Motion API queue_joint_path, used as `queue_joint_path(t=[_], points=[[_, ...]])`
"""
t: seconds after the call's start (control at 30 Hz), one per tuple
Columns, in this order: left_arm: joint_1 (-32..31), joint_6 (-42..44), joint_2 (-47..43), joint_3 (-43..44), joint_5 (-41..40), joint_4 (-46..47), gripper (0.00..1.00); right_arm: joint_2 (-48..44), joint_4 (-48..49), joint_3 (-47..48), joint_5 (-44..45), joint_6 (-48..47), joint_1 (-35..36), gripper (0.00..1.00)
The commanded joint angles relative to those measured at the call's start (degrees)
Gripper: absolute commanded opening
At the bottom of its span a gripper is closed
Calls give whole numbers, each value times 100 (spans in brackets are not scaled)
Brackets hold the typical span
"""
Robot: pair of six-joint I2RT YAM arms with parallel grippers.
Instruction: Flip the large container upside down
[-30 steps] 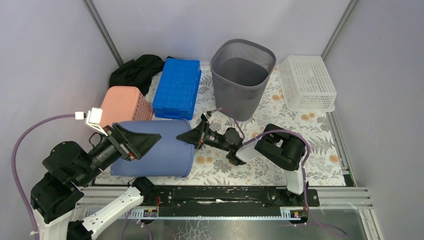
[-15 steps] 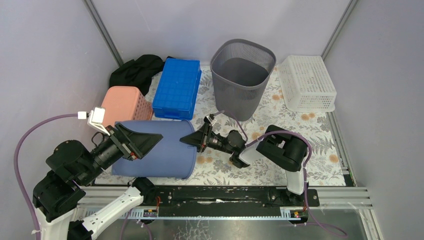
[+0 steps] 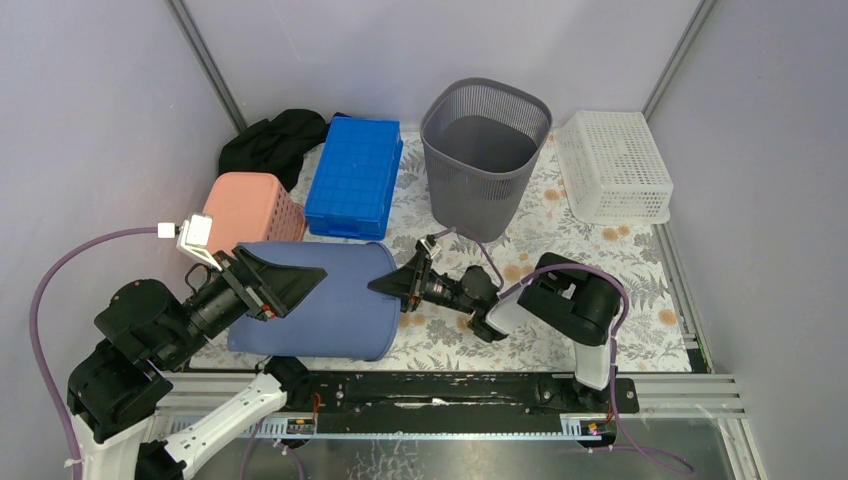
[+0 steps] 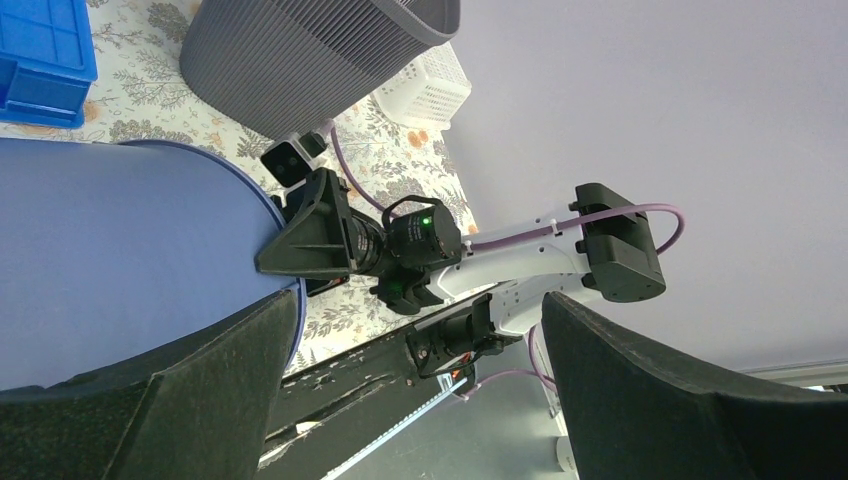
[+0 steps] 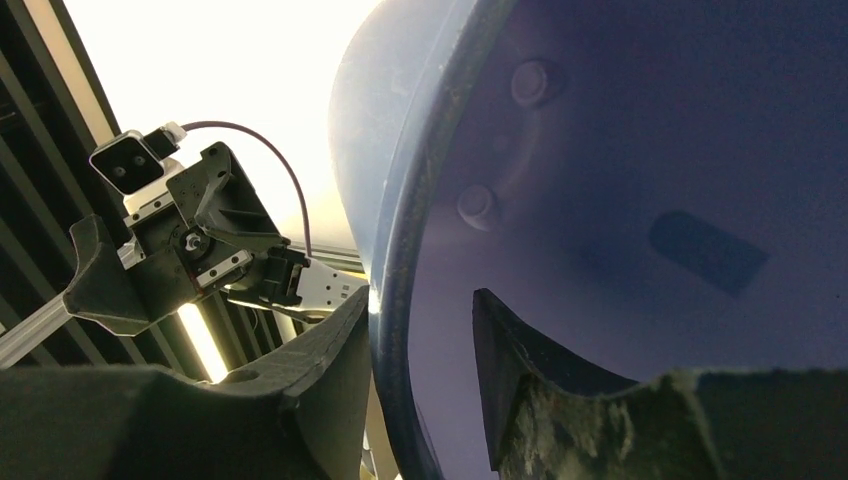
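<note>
Blue container (image 3: 310,300) lies on its side, lower left-centre of top view, long axis running left–right, open rim (image 5: 395,250) facing R gripper (image 3: 385,287) — jaws straddle that rim, slack w/ a gap on the inside, not clamped. L gripper (image 3: 298,290) is spread wide above its wall, holding nothing.
</note>
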Motion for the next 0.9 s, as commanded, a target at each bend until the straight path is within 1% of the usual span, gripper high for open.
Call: queue_joint_path(t=[0.0,0.33,0.47,0.87], points=[[-33,47,34,-26,4,207,100,-27,368,-308,14,-322,19,46],[-27,40,66,-94,64,311,100,-252,366,-786,23,-426,-87,49],[-26,38,82,-117,80,329,100,-298,367,-940,27,-461,-123,52],[-27,-23,58,-213,116,394,100,-511,366,-1389,59,-563,-240,52]])
